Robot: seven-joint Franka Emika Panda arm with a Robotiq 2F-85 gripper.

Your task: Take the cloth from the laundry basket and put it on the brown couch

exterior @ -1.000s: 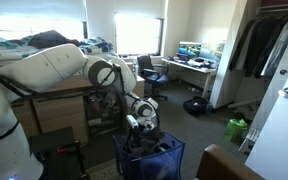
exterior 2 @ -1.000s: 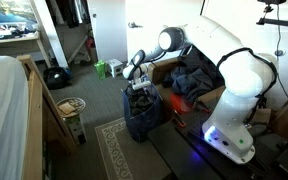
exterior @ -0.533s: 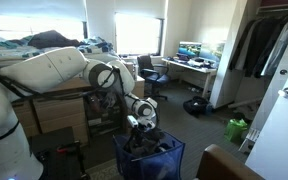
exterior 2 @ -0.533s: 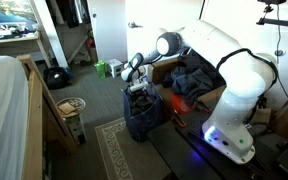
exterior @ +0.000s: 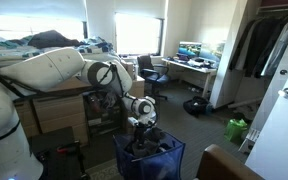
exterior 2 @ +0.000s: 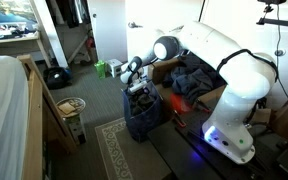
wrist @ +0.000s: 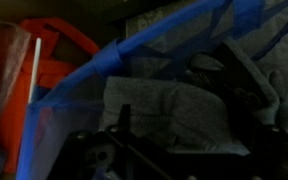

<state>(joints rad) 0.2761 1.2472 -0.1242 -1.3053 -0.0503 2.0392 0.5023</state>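
A blue mesh laundry basket (exterior: pixel 156 160) stands on the floor in front of the arm and shows in both exterior views (exterior 2: pixel 144 118). In the wrist view its blue rim (wrist: pixel 134 50) frames a grey cloth (wrist: pixel 174 105) lying among darker clothes. My gripper (exterior: pixel 141 126) hangs at the basket's top, pointing down into it (exterior 2: pixel 137 92). In the dark wrist view the gripper (wrist: pixel 179 128) looks open, just above the grey cloth, with nothing held. A brown couch corner (exterior: pixel 224 163) shows at the lower right.
An orange-red bag (wrist: pixel 44 70) sits beside the basket. A pile of clothes (exterior 2: pixel 189 80) lies behind it. A wooden dresser (exterior: pixel 59 112), a desk with monitors (exterior: pixel 192 55), an office chair (exterior: pixel 150 72), a patterned rug (exterior 2: pixel 119 150) and a bed edge (exterior 2: pixel 14 120) surround the spot.
The arm has shifted only slightly above the basket; the gripper stays over the clothes. Nothing has been taken hold of.
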